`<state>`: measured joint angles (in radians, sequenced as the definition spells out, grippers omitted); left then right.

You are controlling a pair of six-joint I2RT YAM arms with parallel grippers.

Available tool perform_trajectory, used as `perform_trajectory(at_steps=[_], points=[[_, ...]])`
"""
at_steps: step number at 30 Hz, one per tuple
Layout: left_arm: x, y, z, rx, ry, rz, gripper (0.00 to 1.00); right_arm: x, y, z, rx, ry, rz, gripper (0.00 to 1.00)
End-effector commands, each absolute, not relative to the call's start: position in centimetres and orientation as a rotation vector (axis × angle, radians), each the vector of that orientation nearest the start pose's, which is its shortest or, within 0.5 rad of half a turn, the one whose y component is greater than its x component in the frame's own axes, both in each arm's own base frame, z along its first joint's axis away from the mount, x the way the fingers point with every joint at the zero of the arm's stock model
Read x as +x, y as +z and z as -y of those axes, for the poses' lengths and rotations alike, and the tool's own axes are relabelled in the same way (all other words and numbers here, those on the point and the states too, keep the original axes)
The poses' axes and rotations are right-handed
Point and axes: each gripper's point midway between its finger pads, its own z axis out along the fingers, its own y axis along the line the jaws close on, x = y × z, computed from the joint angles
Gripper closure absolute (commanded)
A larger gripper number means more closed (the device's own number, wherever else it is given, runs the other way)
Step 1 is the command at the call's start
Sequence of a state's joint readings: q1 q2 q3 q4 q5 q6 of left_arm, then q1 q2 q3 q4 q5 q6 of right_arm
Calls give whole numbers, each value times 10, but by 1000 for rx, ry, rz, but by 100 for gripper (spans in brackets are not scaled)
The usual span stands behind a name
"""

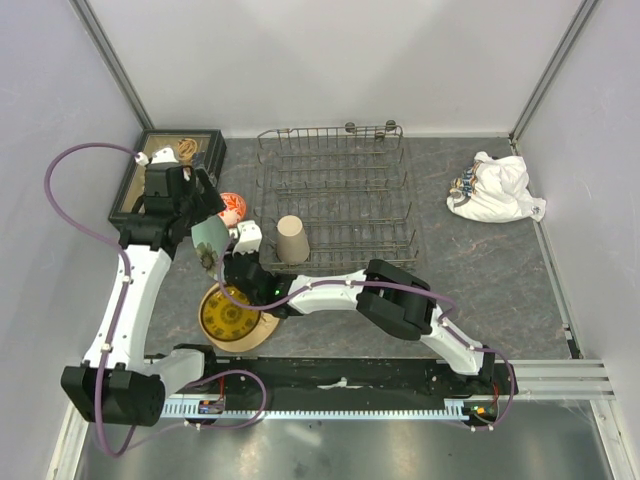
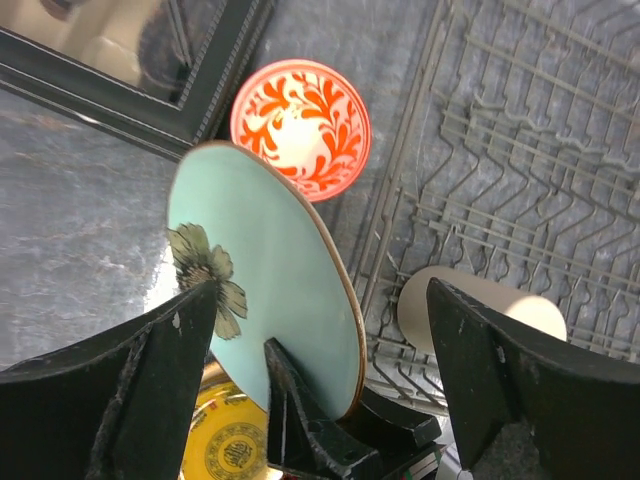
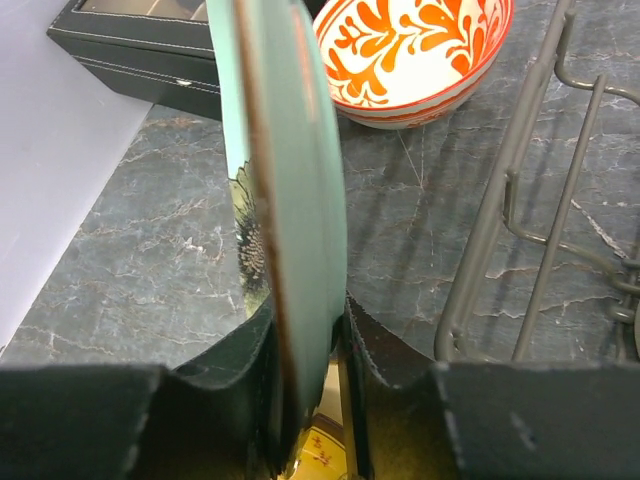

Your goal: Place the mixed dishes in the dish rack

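Worktop: one dark grey marbled worktop (image 1: 480,290) is carrying everything.
Rack: one large grey wire dish rack (image 1: 335,190) is standing at the middle back.
Box: one dark glass-topped box (image 1: 165,170) is sitting in the back-left corner.
Cloth: one white cloth bundle (image 1: 495,188) is lying right of the rack, well apart from it.
Plates: three. One round pale green flowered plate (image 2: 270,270) is being held upright on edge just left of the rack, outside it. One yellow patterned plate (image 1: 225,318) is lying on one tan plate (image 1: 262,337) near the arm bases.
Bowl: one small red-orange patterned bowl (image 2: 300,128) is sitting between box and rack.
Cup: one beige cup (image 1: 291,240) is sitting inside the rack's near-left corner.
Right jaws: clamping the green plate's lower edge.
Left jaws: standing wide apart on either side of the green plate, gripping nothing.
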<state>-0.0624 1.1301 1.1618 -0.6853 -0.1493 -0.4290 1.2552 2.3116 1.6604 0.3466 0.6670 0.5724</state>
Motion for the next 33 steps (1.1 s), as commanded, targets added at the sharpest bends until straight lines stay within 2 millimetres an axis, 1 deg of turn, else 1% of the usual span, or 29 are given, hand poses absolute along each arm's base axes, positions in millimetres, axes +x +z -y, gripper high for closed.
perform_trajectory(at_steps=[1,2,4,5,7,12,13,18,24,25,27,28,29,30,31,32,33], points=[[316,294,-7,-490,-31,-2003,7,281,165,-573,-149,747,-1765,100],[313,298,-10,-497,-13,-1991,6,282,172,-571,-145,754,-1757,100],[307,306,-14,-497,-1,-1971,6,283,176,-568,-140,762,-1749,100],[306,308,-15,-499,6,-1967,6,284,182,-567,-132,772,-1742,100],[301,311,-16,-496,11,-1959,5,285,189,-565,-123,788,-1730,100],[295,314,-20,-500,30,-1952,5,287,213,-562,-98,834,-1696,100],[294,314,-22,-506,39,-1950,5,287,220,-560,-91,846,-1686,100],[287,317,-25,-516,50,-1938,4,286,247,-559,-69,933,-1652,100],[280,316,-26,-522,44,-1932,3,285,283,-549,-25,1020,-1598,100],[279,317,-27,-525,47,-1927,3,286,293,-545,-14,1034,-1586,100],[277,319,-27,-526,52,-1922,2,287,304,-539,-4,1047,-1568,100],[276,320,-29,-528,56,-1915,2,288,314,-532,7,1052,-1552,100],[274,321,-29,-529,58,-1914,2,289,319,-527,10,1047,-1545,100],[273,322,-30,-531,60,-1910,2,294,324,-520,20,1040,-1536,100],[272,322,-31,-534,64,-1909,2,295,336,-508,32,1041,-1523,100],[269,324,-31,-546,62,-1897,2,297,340,-502,34,1038,-1522,100],[267,324,-33,-562,65,-1889,2,307,340,-491,29,1008,-1541,100]])
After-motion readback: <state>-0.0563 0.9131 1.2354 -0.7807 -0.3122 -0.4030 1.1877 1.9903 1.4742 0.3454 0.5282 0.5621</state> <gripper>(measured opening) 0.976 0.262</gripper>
